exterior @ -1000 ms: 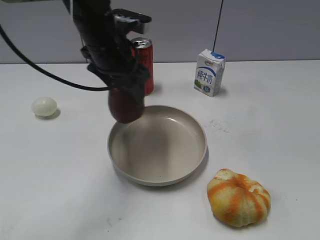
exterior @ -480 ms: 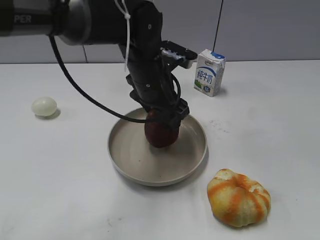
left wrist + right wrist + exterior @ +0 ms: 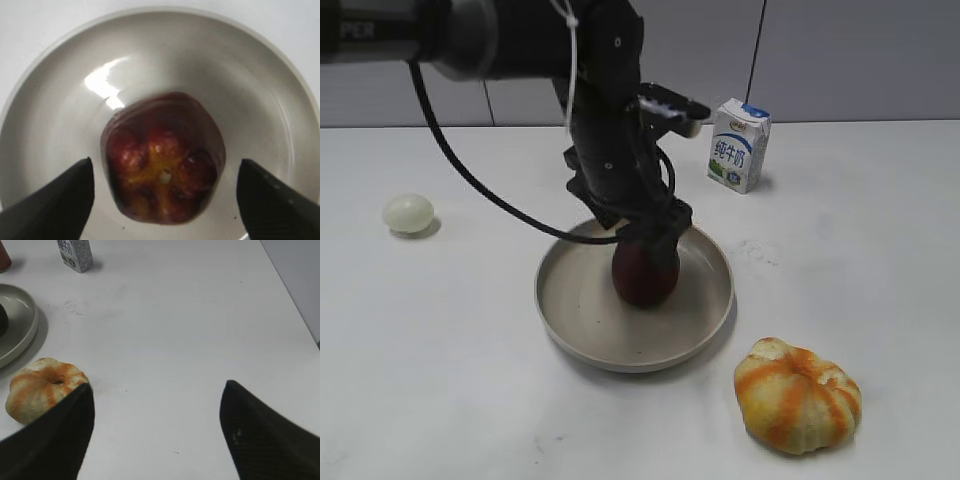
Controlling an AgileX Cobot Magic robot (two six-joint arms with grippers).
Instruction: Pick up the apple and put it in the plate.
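The work surface is a plain white table (image 3: 440,380), backed across the top of the exterior frame by a grey panelled wall (image 3: 860,60) with a thin dark cable running down it at upper right. A large round shallow beige plate (image 3: 570,335) with a raised rim sits at centre frame. A small pale egg-like ball (image 3: 408,213) lies at the left edge, well apart from the plate. A white milk carton with blue and green print (image 3: 738,145) stands upright in the upper right, and an orange-and-yellow ribbed pumpkin (image 3: 798,395) lies at lower right, near the plate rim but not touching it.

The dark maroon-red glossy apple (image 3: 645,272) stands inside the plate, resting on its floor slightly right of centre. In the left wrist view the apple (image 3: 164,185) shows its lobed top facing the camera, with the plate (image 3: 260,85) surrounding it on all sides.

The left arm enters from the upper left of the exterior frame and bends steeply down over the plate — the left gripper (image 3: 650,238) is poised directly above the apple. In the left wrist view its black fingers (image 3: 55,202) stand spread wide at the lower corners, clear of the fruit on both sides.

The right gripper (image 3: 157,430) hangs over bare table — its fingers (image 3: 47,437) are spread wide and hold nothing; the pumpkin (image 3: 42,387) lies at lower left of that view.
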